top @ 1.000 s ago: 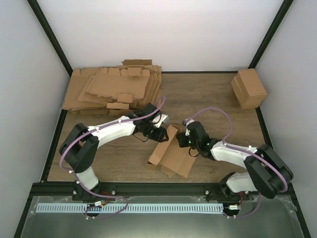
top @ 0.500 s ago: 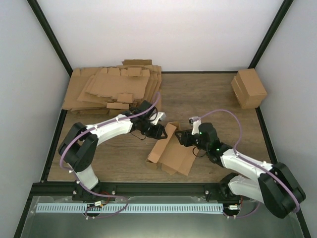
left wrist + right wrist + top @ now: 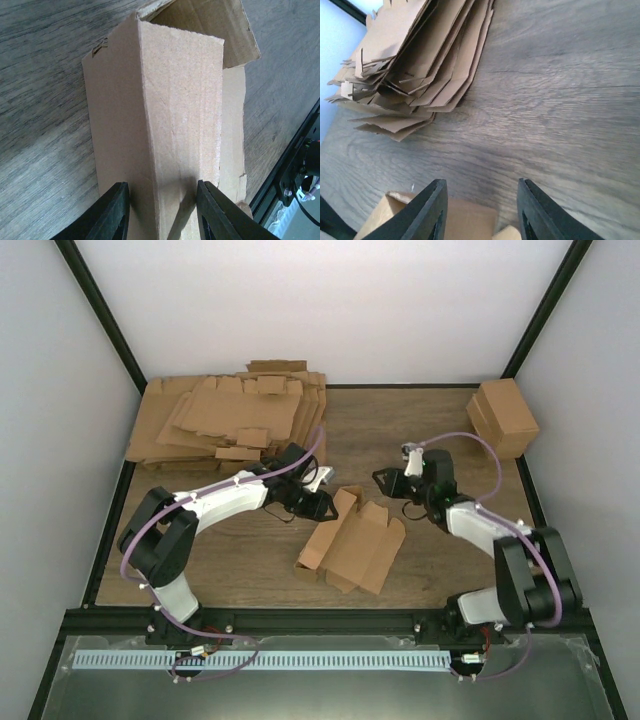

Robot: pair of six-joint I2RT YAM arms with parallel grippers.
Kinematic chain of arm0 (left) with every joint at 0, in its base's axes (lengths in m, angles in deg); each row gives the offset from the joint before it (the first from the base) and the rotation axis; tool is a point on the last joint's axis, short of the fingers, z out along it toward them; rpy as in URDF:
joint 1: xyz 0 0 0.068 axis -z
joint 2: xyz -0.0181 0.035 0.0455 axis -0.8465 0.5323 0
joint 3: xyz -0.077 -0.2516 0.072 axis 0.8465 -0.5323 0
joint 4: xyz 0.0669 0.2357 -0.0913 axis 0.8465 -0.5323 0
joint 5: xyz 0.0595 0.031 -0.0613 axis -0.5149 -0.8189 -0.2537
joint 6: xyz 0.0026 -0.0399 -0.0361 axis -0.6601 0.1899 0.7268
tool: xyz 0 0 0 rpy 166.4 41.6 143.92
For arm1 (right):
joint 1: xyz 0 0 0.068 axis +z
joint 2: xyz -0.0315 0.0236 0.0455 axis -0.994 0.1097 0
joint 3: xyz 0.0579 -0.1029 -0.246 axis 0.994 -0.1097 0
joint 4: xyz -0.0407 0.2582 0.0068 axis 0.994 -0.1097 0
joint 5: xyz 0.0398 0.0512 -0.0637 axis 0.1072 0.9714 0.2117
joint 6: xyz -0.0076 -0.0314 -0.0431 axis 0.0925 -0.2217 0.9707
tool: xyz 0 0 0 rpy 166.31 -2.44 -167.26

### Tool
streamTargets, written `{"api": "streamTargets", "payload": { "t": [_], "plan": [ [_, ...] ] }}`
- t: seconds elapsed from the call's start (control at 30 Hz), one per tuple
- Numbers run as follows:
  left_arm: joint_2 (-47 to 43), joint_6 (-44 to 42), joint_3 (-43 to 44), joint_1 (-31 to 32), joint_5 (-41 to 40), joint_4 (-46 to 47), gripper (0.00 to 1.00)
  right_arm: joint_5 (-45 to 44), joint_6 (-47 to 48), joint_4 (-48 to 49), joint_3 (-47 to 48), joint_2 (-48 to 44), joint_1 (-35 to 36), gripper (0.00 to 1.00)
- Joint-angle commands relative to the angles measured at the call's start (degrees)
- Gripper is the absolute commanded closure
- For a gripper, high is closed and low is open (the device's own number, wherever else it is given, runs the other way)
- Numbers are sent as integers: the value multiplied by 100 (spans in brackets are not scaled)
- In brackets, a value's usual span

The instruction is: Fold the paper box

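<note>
The paper box [image 3: 352,540] is a brown die-cut cardboard piece, partly folded, lying at the table's middle. My left gripper [image 3: 325,506] is at its far left end. In the left wrist view the left gripper [image 3: 162,210] is open, and its jaws straddle a raised folded panel of the box [image 3: 180,100]. My right gripper [image 3: 390,483] is open and empty, above the table just beyond the box's far right corner. In the right wrist view the right gripper [image 3: 481,210] looks over bare wood, with a box flap [image 3: 465,220] at the bottom edge.
A thick pile of brown cardboard sheets [image 3: 235,420] lies at the back left and also shows in the right wrist view [image 3: 410,65]. A blocky brown carton [image 3: 503,418] stands at the back right. A black frame borders the table [image 3: 420,440].
My right gripper has drawn back from the box, up and to the right, and the box's right side now lies flatter. My left gripper has hardly moved.
</note>
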Motion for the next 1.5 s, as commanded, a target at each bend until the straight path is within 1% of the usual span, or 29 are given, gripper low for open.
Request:
{"api": "streamTargets", "payload": {
  "t": [0.0, 0.13, 0.27, 0.47, 0.67, 0.73, 0.83, 1.07, 1.1, 1.17, 1.2, 1.3, 1.4, 1.43, 1.47],
  "plan": [
    [11, -21, 55, -16, 86, -50, 61, 1013, 684, -103, 635, 918, -84, 61],
    [-16, 15, 72, -18, 139, -29, 61, 1665, 934, 236, 581, 1354, -73, 61],
    [14, 23, 104, -23, 203, 2, 61, 2283, 984, 610, 357, 1504, -66, 61],
    [144, -50, 224, -79, 338, 1, 61, 2330, 1008, 738, -25, 1404, 25, 61],
    [228, -72, 295, -99, 570, 88, 61, 2055, 890, 915, -471, 1140, 53, 59],
    [258, -99, 324, -118, 600, 82, 61, 1914, 804, 1040, -625, 964, 55, 58],
    [301, -146, 365, -138, 636, 59, 61, 1780, 761, 1159, -800, 679, 54, 58],
    [465, -366, 614, -178, 650, -175, 61, 1302, 730, 946, -961, 145, 63, 58],
    [494, -399, 655, -178, 647, -231, 61, 1171, 728, 885, -965, 80, 74, 57],
    [522, -434, 699, -178, 661, -270, 62, 1014, 778, 667, -965, -114, 86, 46],
    [529, -438, 710, -178, 663, -284, 61, 979, 831, 573, -963, -229, 94, 43],
    [538, -448, 719, -178, 661, -283, 61, 772, 1095, 273, -997, -703, 191, 40],
    [537, -454, 705, -179, 665, -291, 61, 647, 1106, 215, -1129, -1157, 301, 41],
    [535, -456, 706, -178, 666, -296, 61, 491, 1081, 94, -1081, -1208, 391, 43],
    [531, -465, 702, -178, 661, -296, 61, 345, 1062, -20, -1007, -1204, 476, 48]
  ]
}}
